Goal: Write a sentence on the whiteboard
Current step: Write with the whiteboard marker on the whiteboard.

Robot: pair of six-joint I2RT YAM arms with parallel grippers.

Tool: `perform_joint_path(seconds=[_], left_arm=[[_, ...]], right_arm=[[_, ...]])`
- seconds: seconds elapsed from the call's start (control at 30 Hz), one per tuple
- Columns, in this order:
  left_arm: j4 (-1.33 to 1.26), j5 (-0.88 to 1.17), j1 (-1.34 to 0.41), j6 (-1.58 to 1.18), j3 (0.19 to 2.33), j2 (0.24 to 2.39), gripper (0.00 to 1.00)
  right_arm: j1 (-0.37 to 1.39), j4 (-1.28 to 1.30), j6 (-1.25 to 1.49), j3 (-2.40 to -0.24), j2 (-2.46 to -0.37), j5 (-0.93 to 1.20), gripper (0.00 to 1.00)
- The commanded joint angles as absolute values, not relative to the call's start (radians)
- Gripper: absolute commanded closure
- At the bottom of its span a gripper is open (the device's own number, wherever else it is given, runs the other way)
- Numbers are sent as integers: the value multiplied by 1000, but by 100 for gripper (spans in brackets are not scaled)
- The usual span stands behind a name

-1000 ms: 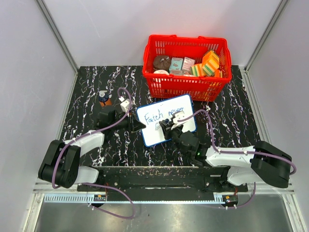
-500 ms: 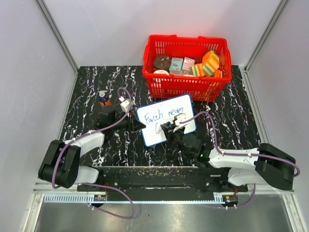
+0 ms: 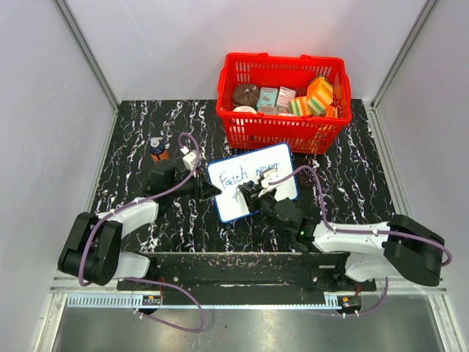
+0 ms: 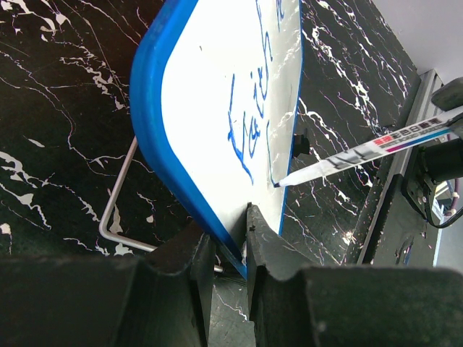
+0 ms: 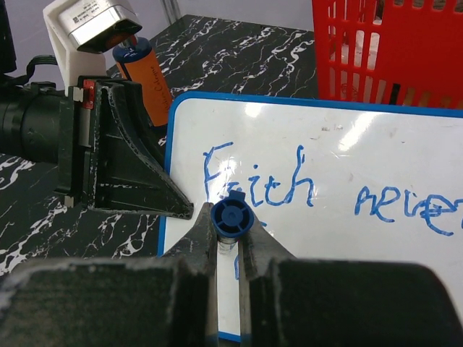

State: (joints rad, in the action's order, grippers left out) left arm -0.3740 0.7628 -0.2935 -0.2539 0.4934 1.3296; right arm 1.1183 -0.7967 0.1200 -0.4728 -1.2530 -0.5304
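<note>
Top external view, from the near edge: what are the two arms holding? (Desk)

Left claw (image 3: 209, 189) pinches the left edge of the flat white whiteboard with a thin blue frame (image 3: 233, 207); the left wrist camera shows its fingers closed on that blue rim. Right claw (image 3: 250, 195), just beside it over the board, is pressed together around a white marker pen with a blue end (image 5: 231, 215). (Photographer)

Where does the board sit, and what is on it? (Desk)

Mid-scene on the black, white-veined marble tabletop (image 3: 132, 139), propped at a tilt on a grey wire stand (image 4: 116, 195). Blue handwritten sentence (image 3: 253, 174) reads "Faith never" along the top line. The pen's tip meets the white surface just under "Faith". Beyond the board's left corner stands an orange bottle with a blue cap (image 3: 157, 149). Behind the board, at the tabletop's far edge, is a filled red plastic basket (image 3: 282, 136). (Photographer)
</note>
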Motion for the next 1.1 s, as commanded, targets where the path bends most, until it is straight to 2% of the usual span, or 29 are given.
perform_joint_path(seconds=[0.0, 0.3, 1.07], left_arm=[[-380, 655, -288, -114, 502, 1321, 100], [-377, 653, -288, -112, 503, 1319, 100], [-377, 650, -288, -112, 503, 1321, 100]], right_arm=[[1121, -860, 74, -552, -1307, -532, 100], [1112, -845, 69, -558, -1335, -561, 100], [1025, -792, 98, -460, -1167, -520, 100]])
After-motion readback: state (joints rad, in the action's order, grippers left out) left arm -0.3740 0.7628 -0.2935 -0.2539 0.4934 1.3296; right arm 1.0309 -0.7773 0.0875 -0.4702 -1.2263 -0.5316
